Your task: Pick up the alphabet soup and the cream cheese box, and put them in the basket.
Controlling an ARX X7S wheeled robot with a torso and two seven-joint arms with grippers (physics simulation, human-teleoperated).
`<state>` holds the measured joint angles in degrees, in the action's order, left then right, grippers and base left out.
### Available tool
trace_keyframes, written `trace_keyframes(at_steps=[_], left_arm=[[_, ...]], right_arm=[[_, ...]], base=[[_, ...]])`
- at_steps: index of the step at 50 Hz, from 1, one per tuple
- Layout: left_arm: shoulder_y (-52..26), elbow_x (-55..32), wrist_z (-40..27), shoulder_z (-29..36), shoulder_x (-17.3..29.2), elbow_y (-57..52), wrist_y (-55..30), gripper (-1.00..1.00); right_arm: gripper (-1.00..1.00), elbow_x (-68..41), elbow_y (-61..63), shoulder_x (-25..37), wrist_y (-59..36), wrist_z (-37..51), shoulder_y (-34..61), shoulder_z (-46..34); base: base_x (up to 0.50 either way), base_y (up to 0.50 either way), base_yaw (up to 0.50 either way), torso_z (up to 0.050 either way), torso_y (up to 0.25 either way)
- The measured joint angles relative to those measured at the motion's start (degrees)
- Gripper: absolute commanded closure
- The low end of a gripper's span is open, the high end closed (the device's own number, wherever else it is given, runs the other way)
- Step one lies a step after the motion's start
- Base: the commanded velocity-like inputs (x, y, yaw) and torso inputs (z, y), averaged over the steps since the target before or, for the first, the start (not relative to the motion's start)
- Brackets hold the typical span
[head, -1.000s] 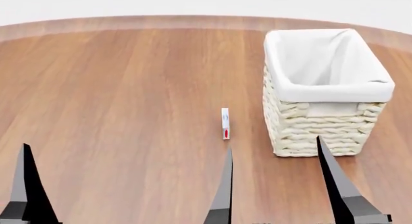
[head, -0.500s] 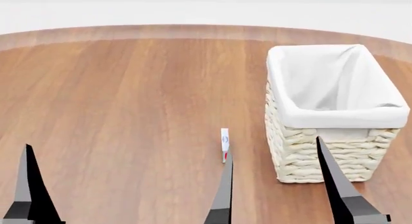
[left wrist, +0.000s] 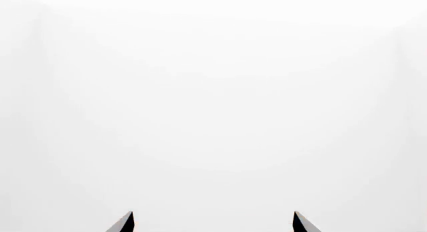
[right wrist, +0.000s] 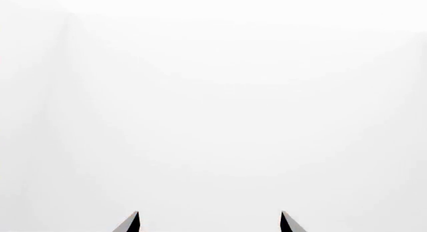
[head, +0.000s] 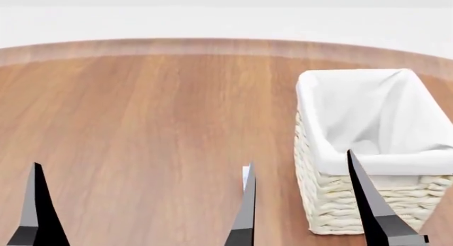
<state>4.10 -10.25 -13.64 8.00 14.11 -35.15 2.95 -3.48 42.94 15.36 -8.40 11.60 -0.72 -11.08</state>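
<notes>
A: where's everything on the desk (head: 141,124)?

B: basket (head: 340,203) at 3 o'clock, cream cheese box (head: 245,174) peeking behind a fingertip at 6. No soup can visible.

A: end effectors?

B: right end effector (head: 301,203) and left end effector (left wrist: 212,223) both spread, holding nothing.

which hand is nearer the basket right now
Right. The right hand sits open just in front of the basket, one finger overlapping its front wall; the left hand is far across the table.

We see the basket (head: 332,203), cream wicker, white-lined, upright on wood. Cream cheese box (head: 245,174): only a white sliver shows, near basket's left.
</notes>
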Motion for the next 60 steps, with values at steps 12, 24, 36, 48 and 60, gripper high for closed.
trace_keyframes(at_steps=[12,24,36,48,60], left_arm=[[0.0,-0.2,-0.2,0.3,0.4,0.2,0.3,-1.00],[0.0,-0.3,-0.5,0.5,0.8,0.5,0.6,-1.00],[0.0,-0.4,-0.8,0.7,1.1,0.6,0.6,-1.00],[-0.2,0.0,-1.3,1.1,1.5,0.6,-0.1,-1.00],[-0.4,0.2,-1.7,1.5,1.8,0.7,-0.5,-1.00]], right_arm=[[-1.00,-0.3,-0.1,0.4,0.2,0.5,0.1,-0.4],[-1.00,-0.5,-0.2,0.8,0.4,1.1,0.2,-0.8],[-1.00,-0.7,-0.4,1.0,0.6,1.9,0.2,-0.8],[-1.00,-1.2,-0.3,1.2,0.9,2.5,0.3,-0.8],[-1.00,-1.8,-0.4,1.5,1.0,2.9,0.5,-1.0]], base=[[0.24,0.00,0.00,0.000,0.000],[0.24,0.00,0.00,0.000,0.000],[0.14,0.00,0.00,0.000,0.001],[0.00,0.00,0.00,0.000,-0.121],[0.00,0.00,0.00,0.000,-0.154]])
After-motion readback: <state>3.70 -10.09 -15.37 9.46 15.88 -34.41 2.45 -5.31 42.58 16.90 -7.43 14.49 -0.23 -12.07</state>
